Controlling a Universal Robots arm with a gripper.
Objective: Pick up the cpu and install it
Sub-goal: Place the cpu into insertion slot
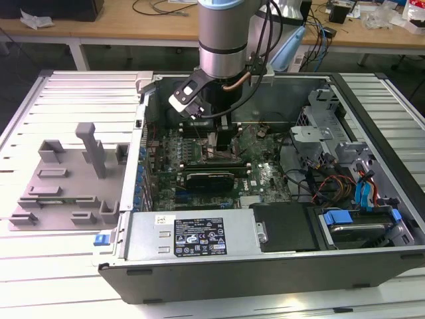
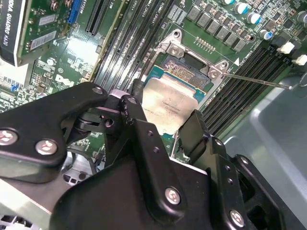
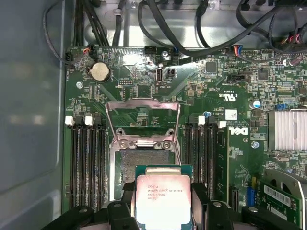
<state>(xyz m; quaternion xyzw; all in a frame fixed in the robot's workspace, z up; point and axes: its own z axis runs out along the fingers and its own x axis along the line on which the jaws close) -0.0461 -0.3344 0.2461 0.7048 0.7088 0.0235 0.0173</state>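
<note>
The cpu (image 3: 163,199), a flat square chip with a silver top, is held between my gripper's (image 3: 163,211) two black fingers (image 3: 125,203), which are shut on its opposite edges. It sits low over the near part of the open socket (image 3: 144,160), whose contact field (image 2: 184,72) is partly uncovered. I cannot tell whether the chip touches the socket. The metal bracket (image 3: 143,120) stands swung up beyond it. In the second wrist view the cpu (image 2: 168,103) lies between the fingers (image 2: 194,129). In the exterior view my gripper (image 1: 222,133) reaches down into the computer case (image 1: 265,266).
Black memory slots (image 3: 88,158) flank the socket on both sides. A thin lever wire (image 2: 259,82) sticks out beside it. Cables (image 3: 201,24) hang over the board's far edge. A grey tray (image 1: 60,179) with upright blocks lies at the exterior view's left, outside the case.
</note>
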